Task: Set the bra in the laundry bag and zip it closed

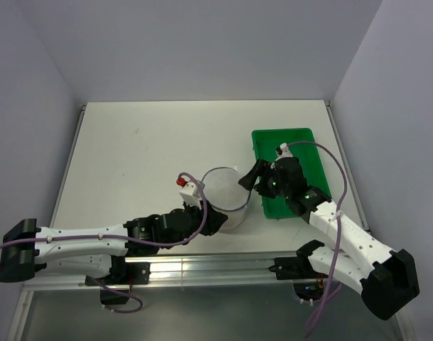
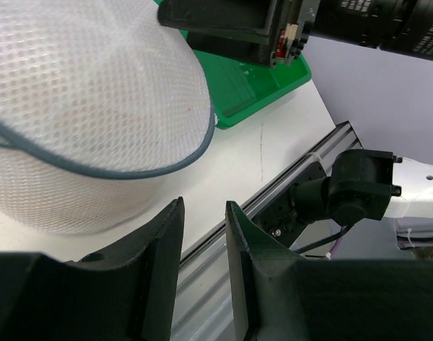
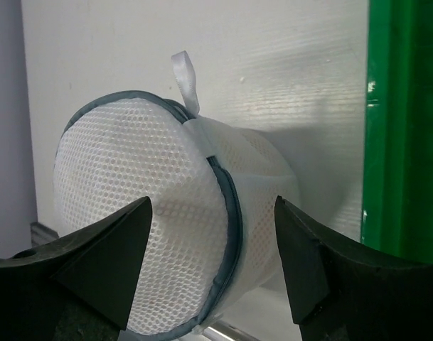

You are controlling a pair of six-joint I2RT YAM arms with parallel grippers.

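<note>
Mid-table: bag (image 1: 225, 200), beside tray (image 1: 301, 141). No bra seen; inside, I guess. Right gripper (image 3: 210, 213) wide open, empty, facing bag; left gripper (image 2: 204, 234) narrowly open, empty. I steady bag with left, pinch tab (image 3: 185, 74) squarely.

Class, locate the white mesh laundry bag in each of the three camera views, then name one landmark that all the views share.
Top external: the laundry bag sits at the centre, just left of the green tray.
Left wrist: it fills the upper left.
Right wrist: it is lower centre-left.
Shared landmark: the green tray, upper middle in the left wrist view and along the right edge in the right wrist view.
</note>
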